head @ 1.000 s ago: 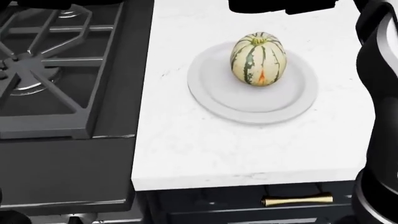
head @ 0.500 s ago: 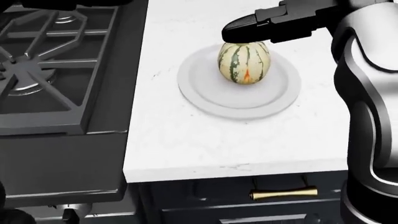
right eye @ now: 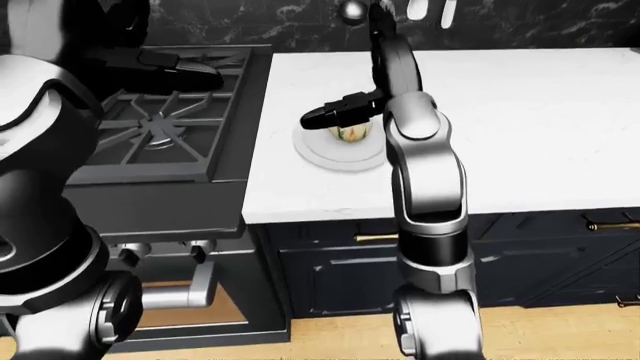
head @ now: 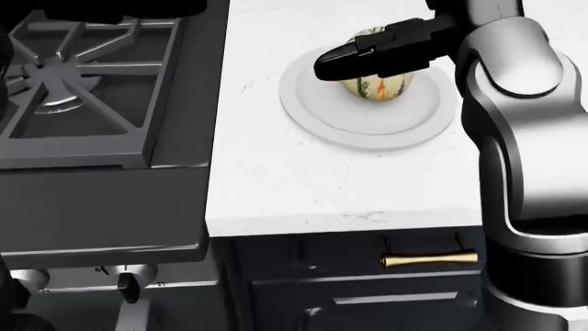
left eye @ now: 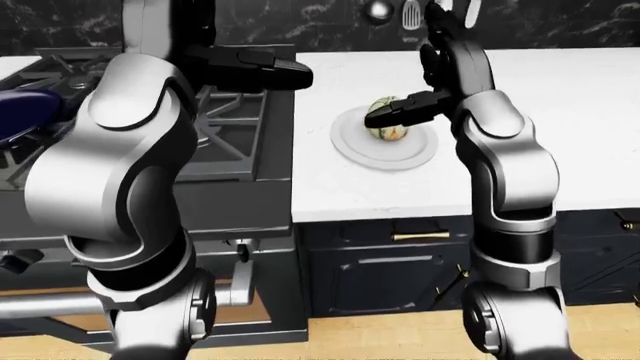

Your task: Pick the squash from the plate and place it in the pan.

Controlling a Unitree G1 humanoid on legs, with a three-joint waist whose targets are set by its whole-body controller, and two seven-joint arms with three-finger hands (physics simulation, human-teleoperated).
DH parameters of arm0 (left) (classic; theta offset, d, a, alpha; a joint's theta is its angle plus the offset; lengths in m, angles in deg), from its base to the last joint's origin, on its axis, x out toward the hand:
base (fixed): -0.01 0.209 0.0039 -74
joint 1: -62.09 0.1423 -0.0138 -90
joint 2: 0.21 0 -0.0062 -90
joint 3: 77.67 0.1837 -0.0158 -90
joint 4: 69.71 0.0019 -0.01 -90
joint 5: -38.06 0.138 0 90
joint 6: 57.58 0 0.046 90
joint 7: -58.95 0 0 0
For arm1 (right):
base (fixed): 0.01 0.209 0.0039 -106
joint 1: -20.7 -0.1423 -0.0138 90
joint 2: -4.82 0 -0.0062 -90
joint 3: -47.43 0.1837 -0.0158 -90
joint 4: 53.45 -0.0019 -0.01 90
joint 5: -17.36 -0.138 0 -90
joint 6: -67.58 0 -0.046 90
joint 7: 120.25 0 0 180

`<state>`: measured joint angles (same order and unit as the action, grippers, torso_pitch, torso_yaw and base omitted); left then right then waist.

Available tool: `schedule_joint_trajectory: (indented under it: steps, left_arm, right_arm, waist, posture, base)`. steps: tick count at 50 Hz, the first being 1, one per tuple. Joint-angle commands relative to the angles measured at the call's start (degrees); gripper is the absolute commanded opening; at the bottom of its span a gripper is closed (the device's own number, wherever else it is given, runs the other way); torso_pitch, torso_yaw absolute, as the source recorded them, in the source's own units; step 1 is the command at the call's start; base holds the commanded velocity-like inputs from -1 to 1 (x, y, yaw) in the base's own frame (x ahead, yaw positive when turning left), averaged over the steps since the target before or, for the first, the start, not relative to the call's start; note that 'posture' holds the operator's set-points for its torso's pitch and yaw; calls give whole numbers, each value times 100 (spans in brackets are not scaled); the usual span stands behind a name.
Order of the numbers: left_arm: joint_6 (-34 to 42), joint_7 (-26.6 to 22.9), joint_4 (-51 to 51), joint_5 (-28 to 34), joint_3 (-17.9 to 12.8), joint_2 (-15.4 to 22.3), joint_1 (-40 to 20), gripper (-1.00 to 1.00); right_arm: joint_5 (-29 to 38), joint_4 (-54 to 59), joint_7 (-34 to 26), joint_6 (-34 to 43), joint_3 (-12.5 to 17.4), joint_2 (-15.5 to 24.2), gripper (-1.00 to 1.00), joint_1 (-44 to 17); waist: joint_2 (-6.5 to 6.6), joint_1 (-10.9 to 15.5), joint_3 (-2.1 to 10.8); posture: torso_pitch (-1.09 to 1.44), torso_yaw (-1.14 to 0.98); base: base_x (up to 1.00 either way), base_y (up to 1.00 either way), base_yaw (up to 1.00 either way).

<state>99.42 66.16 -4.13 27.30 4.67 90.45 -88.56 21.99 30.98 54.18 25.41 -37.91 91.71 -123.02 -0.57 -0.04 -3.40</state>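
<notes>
The right robot hand (head: 367, 58) lies over the squash (head: 378, 86), fingers pointing left; whether they grip it cannot be told. Beneath it the squash sits on the plate (head: 367, 127) on the white table (head: 303, 186). Only the left-eye view shows the blue pan (left eye: 25, 112), far left beyond the left robot hand (left eye: 270, 71), whose fingers extend over the stove (head: 83, 96).

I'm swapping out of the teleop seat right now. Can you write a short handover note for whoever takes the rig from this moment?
Right robot hand: over the squash, fingers covering its top; grip not confirmed.
Left robot hand: extended above the stove, holding nothing visible.
Squash sits on the white plate on the counter.
Pan: only a dark blue shape at the left edge of the left-eye view, possibly it.
Done: reach. Left: grasp, lift, carry to pan, release.
</notes>
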Motion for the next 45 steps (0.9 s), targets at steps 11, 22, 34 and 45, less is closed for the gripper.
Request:
schedule_joint_trajectory:
  steps: [11, 22, 34, 45]
  left_arm:
    - [-160, -33, -121, 92, -41, 2, -187, 100]
    - [-164, -69, -140, 147, -18, -29, -168, 100]
    - [-185, -118, -126, 205, -6, -59, -159, 100]
    - [-168, -131, -130, 223, -5, -79, -162, 100]
  right_arm:
    - [182, 622, -222, -246, 62, 223, 100, -601]
    - [587, 1116, -658, -252, -75, 291, 100, -656]
    - [1099, 1494, -1070, -337, -126, 205, 100, -776]
    - [1329, 1690, -1365, -361, -163, 100, 100, -754]
  waist:
    - [4, 9, 193]
    - [15, 9, 210]
    - [27, -6, 204]
    - [30, -20, 187]
  posture:
    - [0, 0]
    - [0, 0]
    - [0, 0]
    - [0, 0]
  base:
    - [0, 0, 0]
    - [0, 0, 0]
    - [0, 0, 0]
    - [0, 0, 0]
